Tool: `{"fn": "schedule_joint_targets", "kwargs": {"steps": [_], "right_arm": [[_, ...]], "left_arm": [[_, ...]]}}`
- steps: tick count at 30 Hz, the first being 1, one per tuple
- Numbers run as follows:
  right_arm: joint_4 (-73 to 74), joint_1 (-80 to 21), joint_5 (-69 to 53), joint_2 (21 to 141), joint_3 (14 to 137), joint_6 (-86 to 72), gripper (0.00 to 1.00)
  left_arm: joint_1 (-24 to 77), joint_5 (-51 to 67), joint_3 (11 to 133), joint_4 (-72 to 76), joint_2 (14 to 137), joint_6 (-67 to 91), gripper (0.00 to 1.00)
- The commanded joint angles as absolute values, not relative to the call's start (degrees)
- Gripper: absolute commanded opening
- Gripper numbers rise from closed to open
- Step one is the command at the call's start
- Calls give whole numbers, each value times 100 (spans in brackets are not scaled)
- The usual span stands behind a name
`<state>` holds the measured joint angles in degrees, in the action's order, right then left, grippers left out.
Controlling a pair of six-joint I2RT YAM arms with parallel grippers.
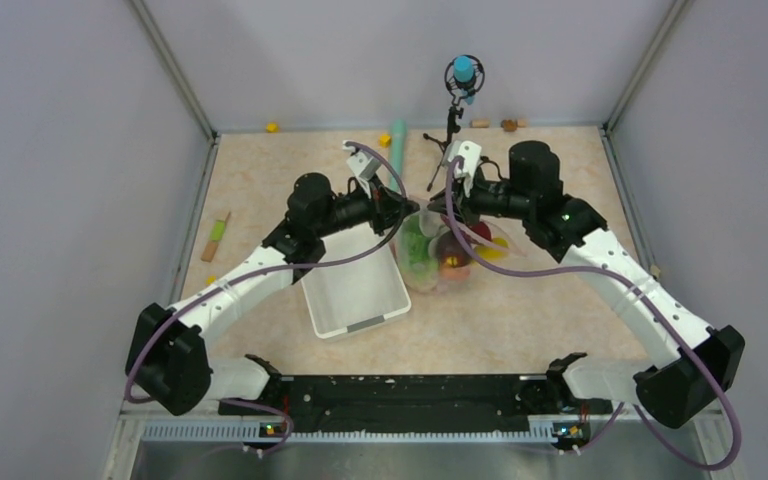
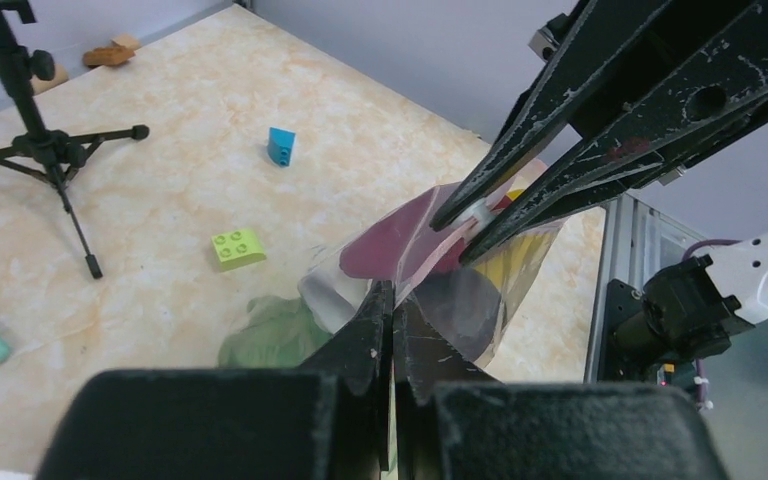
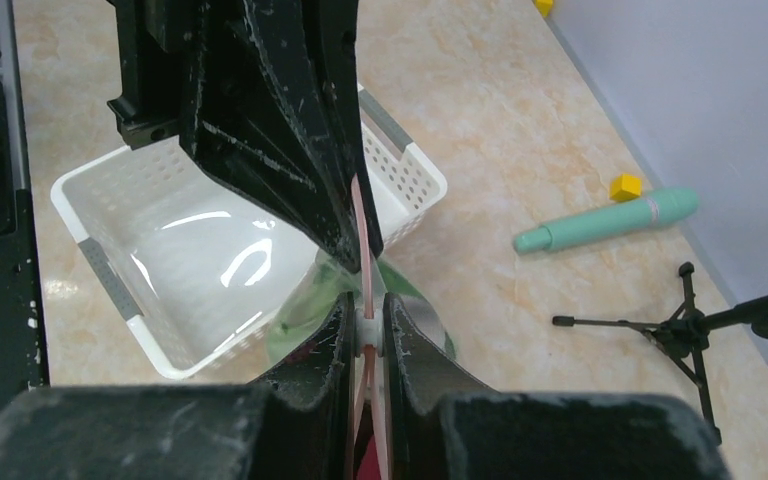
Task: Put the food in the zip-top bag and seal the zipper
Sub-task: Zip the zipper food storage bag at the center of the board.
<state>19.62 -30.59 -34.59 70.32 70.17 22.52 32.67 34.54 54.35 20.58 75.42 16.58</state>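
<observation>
Looking from above, I find the bag [image 1: 452, 262] near the middle of the table, and all the food [image 1: 418, 245] that I can see is inside it: a green leafy piece, something red, something yellow. The white basket [image 1: 345, 295] lies at about 8 o'clock from the bag. So I judge that the filling is done and the sealing is the step in hand.

Both arms meet over the mouth of the bag. The left gripper [image 2: 392, 300] has its jaws pressed fully together on the zipper [image 3: 361, 225], at the 10 o'clock side of the bag. I think it serves as an anchor, so that the soft plastic stays stretched and does not fold. The right gripper [image 3: 366, 325] stands just beside it, at 12 o'clock. Its jaws are almost together, with the pink strip and a small white piece between them. I cannot tell what this white piece is.

The two tips nearly touch, so the pinch seems to be at one end of the strip. I judge that the right gripper should slide away from the left one. The weight of the food may pull the strip out of such a thin grip.
</observation>
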Motion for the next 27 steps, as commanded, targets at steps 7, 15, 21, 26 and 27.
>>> {"fn": "schedule_joint_targets", "kwargs": {"steps": [7, 15, 21, 26, 27], "right_arm": [[2233, -3009, -1932, 6446, 6836, 1849, 0], [2323, -3011, -937, 5943, 6368, 1406, 0], [2270, -3010, 45, 5758, 6183, 1035, 0], [2535, -3007, 1451, 5811, 6253, 262, 0], [2599, -3011, 1692, 5806, 6253, 168, 0]], "left_arm": [[3166, 1520, 5015, 2509, 6769, 1856, 0], [3168, 415, 4881, 2319, 6536, 1936, 0], [3169, -353, 4800, 2171, 6386, 1876, 0], [3165, -953, 4793, 2070, 6377, 1860, 0], [3171, -1057, 4798, 2045, 6372, 1871, 0]]}}
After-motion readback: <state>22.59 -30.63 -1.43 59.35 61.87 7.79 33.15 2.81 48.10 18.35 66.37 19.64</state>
